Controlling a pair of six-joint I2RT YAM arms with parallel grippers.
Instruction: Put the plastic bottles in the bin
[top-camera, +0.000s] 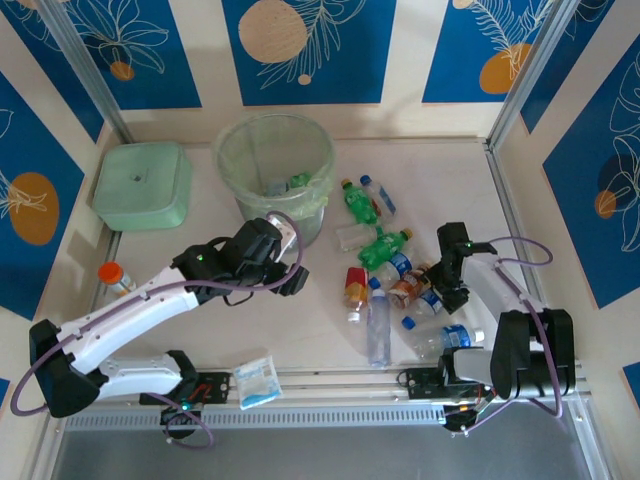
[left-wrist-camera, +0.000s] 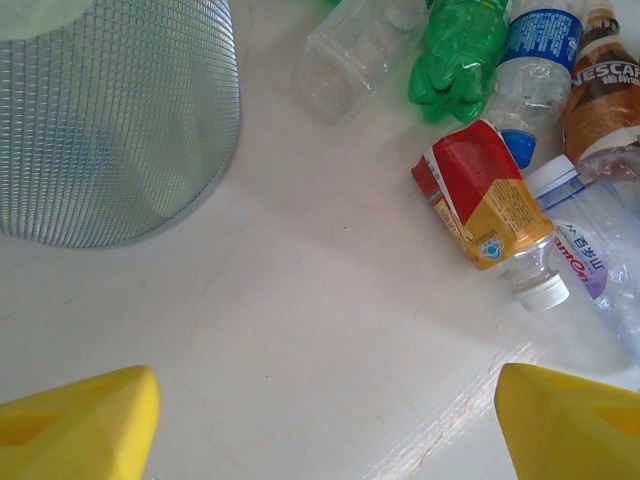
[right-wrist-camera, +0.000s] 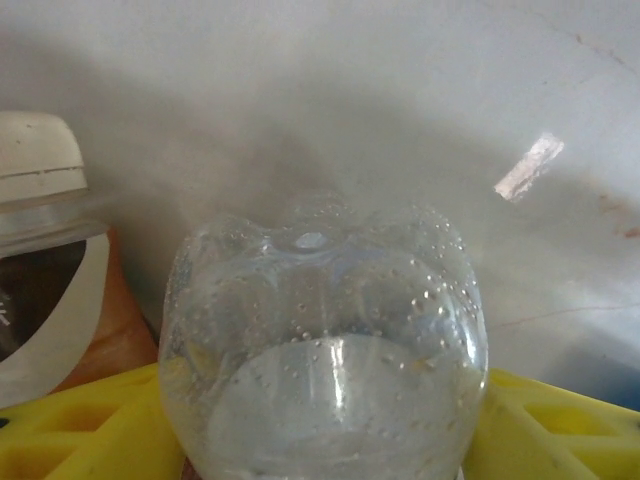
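Blue-and-cream patterned walls close round a pale table (top-camera: 200, 330). Far left sits a square green box (top-camera: 142, 185) with its lid on, and nearer me a lone orange-capped bottle (top-camera: 113, 275) lies by the wall. Next along, the bag-lined bin (top-camera: 255, 205) holds a green bottle (top-camera: 298, 181) and something greyish I can't make out. Just in front of it hangs the left claw (left-wrist-camera: 320, 430), its yellow fingers (left-wrist-camera: 80, 420) spread wide with nothing between them. A sachet (top-camera: 258, 381) lies at the near edge. Right of the bin, the plastic bottles (top-camera: 385, 255) lie heaped on the table: green, clear and red-labelled. Down among them, the right claw (top-camera: 453, 292) has closed against the sides of a clear bottle (right-wrist-camera: 320, 340), with a brown-labelled bottle (right-wrist-camera: 40, 260) touching it.
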